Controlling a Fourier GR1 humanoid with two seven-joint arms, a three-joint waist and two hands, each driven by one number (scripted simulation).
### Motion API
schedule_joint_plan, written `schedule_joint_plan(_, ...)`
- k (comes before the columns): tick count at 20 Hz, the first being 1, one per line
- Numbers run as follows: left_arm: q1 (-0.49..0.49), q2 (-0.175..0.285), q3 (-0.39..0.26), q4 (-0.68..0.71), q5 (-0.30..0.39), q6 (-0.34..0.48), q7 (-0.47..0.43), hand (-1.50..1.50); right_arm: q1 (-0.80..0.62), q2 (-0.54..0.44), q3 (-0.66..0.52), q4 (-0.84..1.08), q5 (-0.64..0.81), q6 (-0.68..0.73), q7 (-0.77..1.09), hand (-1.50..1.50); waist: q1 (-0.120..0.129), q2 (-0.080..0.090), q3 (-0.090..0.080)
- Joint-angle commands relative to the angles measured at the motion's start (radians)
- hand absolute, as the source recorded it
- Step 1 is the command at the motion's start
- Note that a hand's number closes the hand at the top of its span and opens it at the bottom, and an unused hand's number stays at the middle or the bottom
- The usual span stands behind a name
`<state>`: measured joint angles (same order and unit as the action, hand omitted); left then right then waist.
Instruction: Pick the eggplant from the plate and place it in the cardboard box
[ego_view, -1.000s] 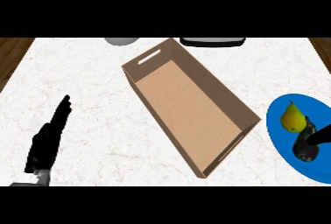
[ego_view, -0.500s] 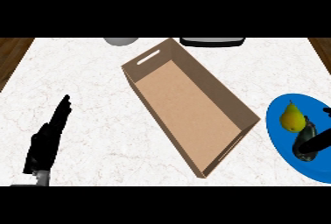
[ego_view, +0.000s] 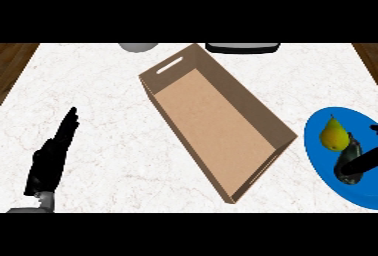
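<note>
Recording left hand (ego_view: 46, 165) low at the left of the white table (ego_view: 103, 85), fingers (ego_view: 66, 127) straight and pressed together, pointing up the view, holding nothing. Noted at the far edge: a grey rounded object (ego_view: 138, 46), cut off by the frame. Centre of table taken up by the cardboard box (ego_view: 221, 125), lying diagonally, open side up, a handle slot in its far end wall, nothing inside. Just beyond its far corner, a dark flat object (ego_view: 242, 48), only partly in view. At the right edge, well apart from the box's far end but near its near corner, a blue plate (ego_view: 321, 165) carrying a yellow pear (ego_view: 334, 134) and, just beside it, the dark eggplant (ego_view: 352, 145), lying on the plate. Right hand (ego_view: 363, 163) entering from the right edge and lying across the eggplant; grip state not determinable.
</note>
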<state>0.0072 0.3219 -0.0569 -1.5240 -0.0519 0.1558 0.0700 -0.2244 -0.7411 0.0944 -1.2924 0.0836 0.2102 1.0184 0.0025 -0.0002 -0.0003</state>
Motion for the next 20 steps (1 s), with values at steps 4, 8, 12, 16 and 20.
schedule_joint_plan(4,-0.019,-0.042,0.005,-0.026,-0.037,-0.017,0.042,0.0,-0.033,0.089,-0.02,0.08,0.104,0.017,0.021,-1.5,0.002,0.001,0.0)
schedule_joint_plan(8,-0.027,-0.022,0.065,-0.013,-0.011,-0.057,0.047,0.0,-0.007,0.098,-0.048,0.046,0.108,0.049,0.022,-1.5,-0.001,0.0,0.0)
schedule_joint_plan(12,0.01,-0.054,0.033,-0.099,-0.069,-0.047,0.09,0.0,-0.038,0.121,-0.087,0.116,0.153,0.064,-0.023,-1.5,0.002,0.0,0.0)
schedule_joint_plan(16,-0.022,-0.076,0.038,-0.027,-0.069,-0.049,0.044,0.0,0.021,0.092,-0.085,0.102,0.131,0.126,-0.052,-1.5,-0.002,0.001,0.0)
schedule_joint_plan(20,-0.005,-0.068,0.068,-0.046,-0.074,-0.071,0.047,0.0,-0.01,0.164,-0.116,0.152,0.162,0.09,-0.06,1.5,0.001,0.001,0.0)
